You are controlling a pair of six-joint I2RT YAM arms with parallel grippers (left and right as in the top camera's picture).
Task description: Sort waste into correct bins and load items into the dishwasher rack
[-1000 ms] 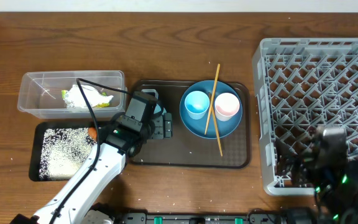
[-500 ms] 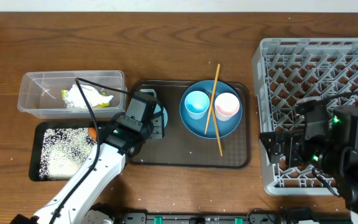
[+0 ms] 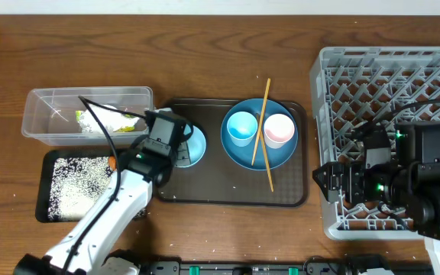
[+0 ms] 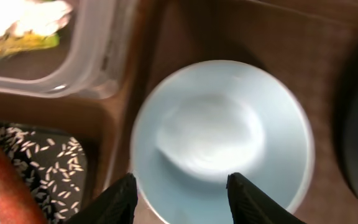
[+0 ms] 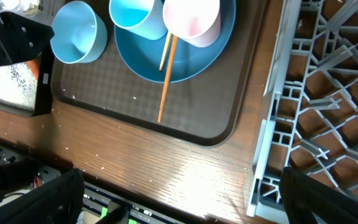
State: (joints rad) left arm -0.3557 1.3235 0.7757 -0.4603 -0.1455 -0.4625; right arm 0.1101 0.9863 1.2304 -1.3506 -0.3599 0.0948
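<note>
Small pale blue bowl point(image 4: 222, 137) noted at left end of dark brown serving tray point(image 3: 228, 195). Left gripper point(image 4: 184, 186) held over its near rim, fingers half apart; whether the bowl is gripped cannot be told. Right gripper point(image 5: 179, 180) spread wide, nothing between the fingers, held over left edge of dishwasher rack point(image 3: 403, 84) at table's right edge. Blue plate point(image 3: 239, 156) set on tray's right half, light blue cup point(image 3: 241, 127) and white-pink cup point(image 3: 279, 129) on it, chopsticks point(image 3: 260, 134) laid between them. Wrapper point(image 3: 98, 118) lodged in clear tub point(image 3: 44, 126) near table's left edge; rice point(image 3: 71, 191) and carrot point(image 3: 112, 162) held in black tray point(image 3: 44, 164) just beside it
</note>
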